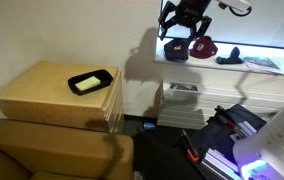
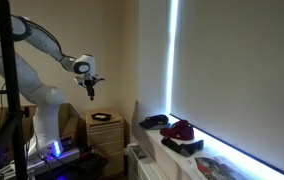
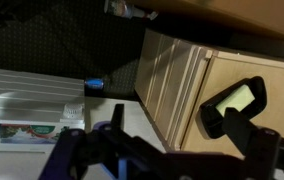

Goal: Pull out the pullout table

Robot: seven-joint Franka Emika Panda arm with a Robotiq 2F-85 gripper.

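The tan cabinet [image 1: 42,95] stands low at the left, and also shows in an exterior view [image 2: 109,133] and the wrist view [image 3: 252,70]. No pullout table sticks out from it. Narrow wooden strips [image 3: 172,85] run along its front face under the top edge, and I cannot tell which is the board's edge. A small black tray [image 1: 90,82] with a pale yellow thing in it lies on the cabinet top; the tray is also in the wrist view [image 3: 232,105]. My gripper [image 1: 182,20] hangs high in the air, well above and off to the side of the cabinet, open and empty; it also shows in an exterior view [image 2: 91,90].
A lit window shelf [image 1: 267,72] holds caps [image 1: 204,46], other dark items and a book. A brown sofa [image 1: 52,150] sits in front of the cabinet. A white radiator [image 1: 182,100] stands beside it. The robot base [image 2: 47,120] and cluttered floor items [image 1: 217,135] are nearby.
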